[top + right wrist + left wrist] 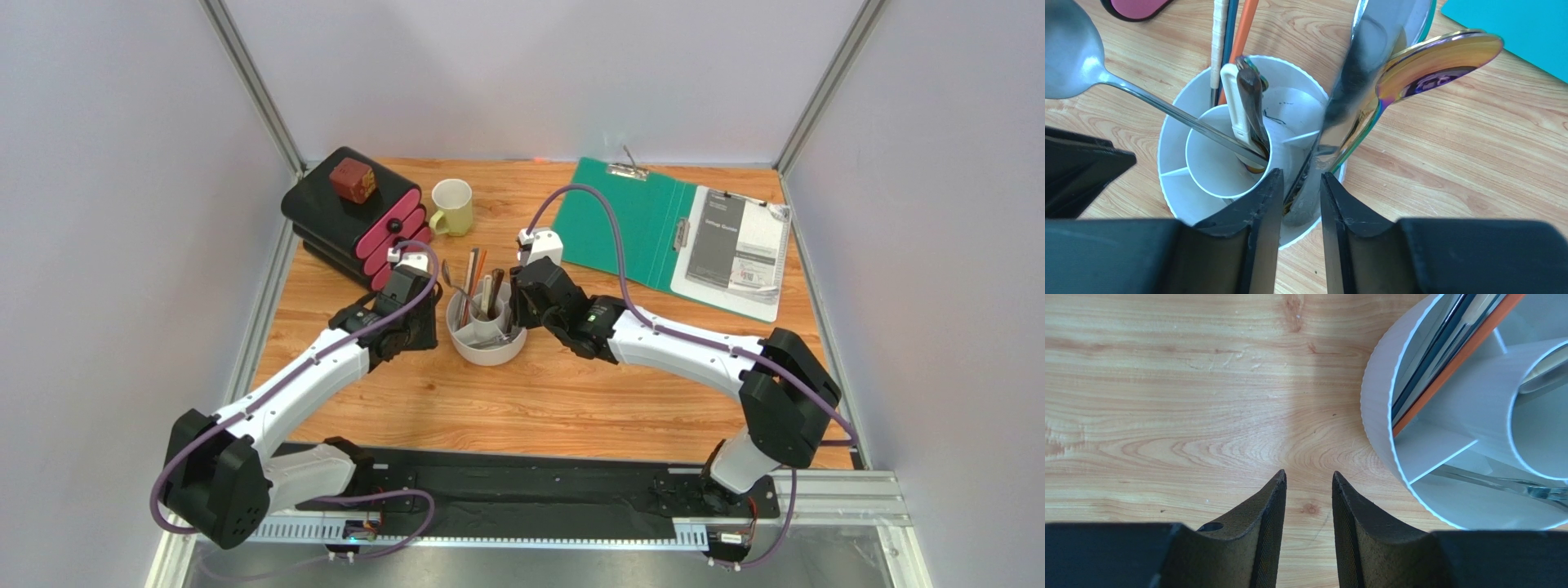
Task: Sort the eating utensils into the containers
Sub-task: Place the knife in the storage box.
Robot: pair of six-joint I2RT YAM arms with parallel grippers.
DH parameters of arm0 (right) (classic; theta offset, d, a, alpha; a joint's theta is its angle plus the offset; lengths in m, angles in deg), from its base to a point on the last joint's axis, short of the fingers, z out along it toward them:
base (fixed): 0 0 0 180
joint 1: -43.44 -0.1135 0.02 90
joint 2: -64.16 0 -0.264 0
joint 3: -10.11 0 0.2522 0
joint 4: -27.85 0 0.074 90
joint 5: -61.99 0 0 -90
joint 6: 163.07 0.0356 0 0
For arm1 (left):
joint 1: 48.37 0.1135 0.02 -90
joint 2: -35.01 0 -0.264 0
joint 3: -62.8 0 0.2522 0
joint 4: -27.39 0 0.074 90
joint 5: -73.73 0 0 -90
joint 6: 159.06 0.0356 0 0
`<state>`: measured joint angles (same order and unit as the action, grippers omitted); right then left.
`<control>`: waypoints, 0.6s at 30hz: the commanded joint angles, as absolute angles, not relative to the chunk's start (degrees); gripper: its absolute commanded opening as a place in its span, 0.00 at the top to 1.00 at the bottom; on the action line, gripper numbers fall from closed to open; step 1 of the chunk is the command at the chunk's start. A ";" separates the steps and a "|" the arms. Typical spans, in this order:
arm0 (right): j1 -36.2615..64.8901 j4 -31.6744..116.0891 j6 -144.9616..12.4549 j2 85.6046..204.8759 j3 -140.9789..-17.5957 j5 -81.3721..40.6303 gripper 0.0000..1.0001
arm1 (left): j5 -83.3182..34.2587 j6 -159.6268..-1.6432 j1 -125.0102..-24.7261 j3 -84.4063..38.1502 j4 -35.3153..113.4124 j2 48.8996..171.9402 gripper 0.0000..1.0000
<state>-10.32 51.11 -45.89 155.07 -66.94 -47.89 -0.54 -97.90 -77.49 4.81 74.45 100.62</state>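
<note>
Jaws of the right gripper (pixel 1298 177) straddle a silver utensil (pixel 1364 61) standing beside an iridescent spoon (pixel 1438 61) in the white partitioned holder (pixel 1174 196); whether clamped or released, I cannot tell. The metal is likely stiff and slick, so mid-handle suits best. The left gripper (pixel 1309 474) hangs parted and empty over the tabletop (pixel 1168 386).

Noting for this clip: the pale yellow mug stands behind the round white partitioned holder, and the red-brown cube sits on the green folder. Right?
Not quite. The red-brown cube sits on the black-and-pink stack, not the green folder; the top external view shows it. The pale yellow mug does stand behind the round white partitioned holder.
</note>
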 commanded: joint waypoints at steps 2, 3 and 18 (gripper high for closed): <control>-10.35 52.33 -43.64 152.40 -66.94 -49.54 0.66 | 0.96 -96.48 -77.55 1.32 74.11 99.97 0.60; -10.43 52.33 -43.36 152.14 -66.24 -49.46 0.62 | 0.96 -96.65 -77.46 1.40 74.11 99.70 0.60; -6.40 63.73 -46.00 139.50 -75.02 -50.51 0.57 | 10.34 -104.63 -77.46 0.53 83.24 92.77 0.55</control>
